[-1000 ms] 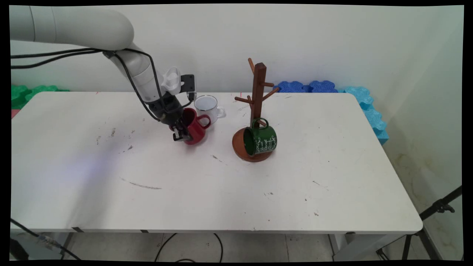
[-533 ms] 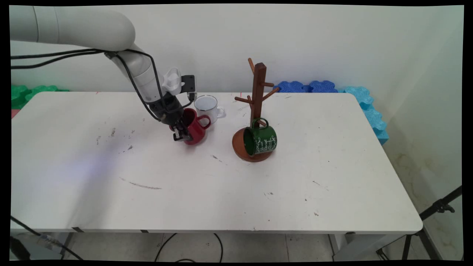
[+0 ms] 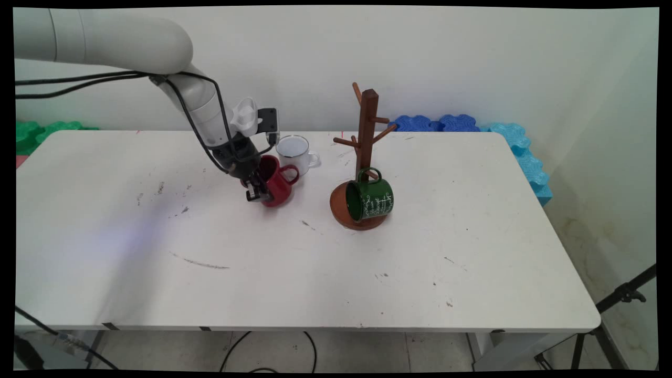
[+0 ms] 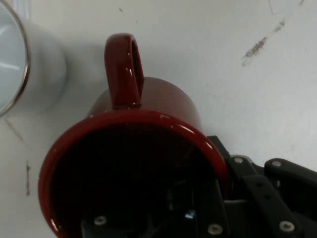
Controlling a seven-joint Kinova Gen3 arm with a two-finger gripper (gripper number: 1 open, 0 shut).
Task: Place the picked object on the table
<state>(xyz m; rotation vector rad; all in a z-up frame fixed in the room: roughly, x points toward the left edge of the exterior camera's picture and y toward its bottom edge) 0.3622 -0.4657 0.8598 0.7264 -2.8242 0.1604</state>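
My gripper point(image 3: 256, 194) is shut on the wall of a red mug point(image 3: 276, 184), one finger inside it and one outside. The mug is tilted, with its handle toward the right. In the hand view the red mug point(image 4: 133, 163) fills the middle, its mouth facing the camera and its handle up, and the gripper point(image 4: 218, 198) clamps its right rim. A white enamel mug point(image 3: 294, 151) stands just behind it, seen at the left edge point(image 4: 25, 64) of the hand view. To the right stands a brown wooden mug tree point(image 3: 366, 131) with a green mug point(image 3: 370, 199) hanging on a low peg.
Blue foam blocks point(image 3: 436, 123) line the table's back right edge and run down its right side point(image 3: 527, 163). Green foam blocks point(image 3: 37, 131) lie at the back left. A black tripod leg point(image 3: 625, 294) stands beside the table's near right corner.
The hand, with the red mug in it, has barely moved. Nothing else has moved.
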